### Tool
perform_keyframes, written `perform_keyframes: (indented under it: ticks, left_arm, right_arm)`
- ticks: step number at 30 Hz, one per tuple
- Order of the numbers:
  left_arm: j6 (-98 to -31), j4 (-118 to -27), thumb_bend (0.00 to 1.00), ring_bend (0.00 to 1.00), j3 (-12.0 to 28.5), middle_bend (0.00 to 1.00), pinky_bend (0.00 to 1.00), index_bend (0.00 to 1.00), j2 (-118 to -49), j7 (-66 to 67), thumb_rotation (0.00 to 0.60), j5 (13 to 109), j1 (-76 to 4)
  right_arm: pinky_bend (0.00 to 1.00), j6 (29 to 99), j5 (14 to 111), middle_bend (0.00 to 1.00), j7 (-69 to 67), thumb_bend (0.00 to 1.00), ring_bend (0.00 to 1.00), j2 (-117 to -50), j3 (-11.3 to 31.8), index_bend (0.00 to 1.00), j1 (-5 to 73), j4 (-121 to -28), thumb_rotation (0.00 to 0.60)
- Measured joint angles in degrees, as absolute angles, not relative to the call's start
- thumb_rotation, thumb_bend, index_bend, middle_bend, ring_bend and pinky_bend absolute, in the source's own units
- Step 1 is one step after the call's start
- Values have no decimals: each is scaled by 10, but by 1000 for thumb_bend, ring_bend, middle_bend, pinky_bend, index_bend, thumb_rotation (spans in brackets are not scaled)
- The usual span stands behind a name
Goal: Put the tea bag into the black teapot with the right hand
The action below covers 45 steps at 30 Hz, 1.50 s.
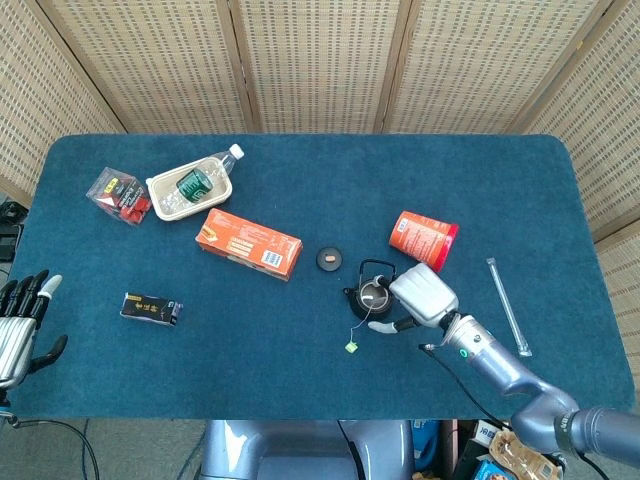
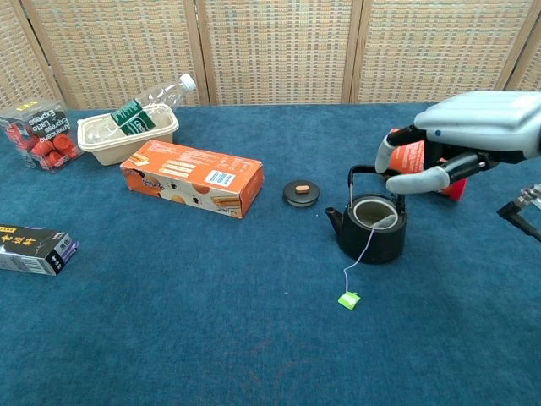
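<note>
Tea bag (image 2: 378, 222) sits inside the black teapot (image 2: 370, 237); its string runs over the rim, down the front wall, to a green tag (image 2: 347, 299) lying on the bench (image 2: 254, 338) just in front of the pot. Right hand (image 2: 461, 139) hovers above and to the right of the teapot, fingers loosely curled and apart, holding nothing. Pot lid (image 2: 301, 192) lies left of the teapot. Left hand (image 1: 18, 325) rests far left of the teapot, at the bench edge, fingers spread, empty.
</note>
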<state>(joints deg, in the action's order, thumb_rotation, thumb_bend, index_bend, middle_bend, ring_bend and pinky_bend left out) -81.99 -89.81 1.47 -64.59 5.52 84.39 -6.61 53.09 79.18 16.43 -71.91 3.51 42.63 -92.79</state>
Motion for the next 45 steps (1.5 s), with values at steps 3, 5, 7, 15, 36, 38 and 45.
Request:
perform_keyframes:
  ticks: [3,5,7,15,36,38,45]
  left_arm:
    - [-821,-898,364,0,15,0,0,0,-646,55,600,844,-65]
    - [-822,-898,365,0,15,0,0,0,-646,55,600,843,-65]
    - [-823,-899,364,0,15,0,0,0,-646,55,600,843,-64]
    - [-830,-900,364,0,18,0,0,0,-650,57,600,840,-61]
    - [-870,-896,363,0,24,0,0,0,-667,53,600,848,-44]
    - [-870,-896,363,0,22,0,0,0,-667,54,600,850,-43]
    - [-868,-904,363,0,10,0,0,0,-669,59,600,859,-38]
  right_arm:
    - [1000,568,798,929,154,216,977,-718,39,310,409,-931,0]
    - [1000,592,800,906,148,216,969,-717,42,310,395,-932,0]
    - [1000,611,802,878,144,216,944,-716,44,310,383,-933,0]
    - [933,680,798,679,138,215,725,-712,49,307,333,-944,0]
    - [254,847,788,95,138,215,54,-724,41,48,191,-942,0]
    - [229,854,794,82,139,215,35,-726,38,46,182,-938,0]
    - [192,877,811,64,157,215,8,-736,28,46,154,-929,0]
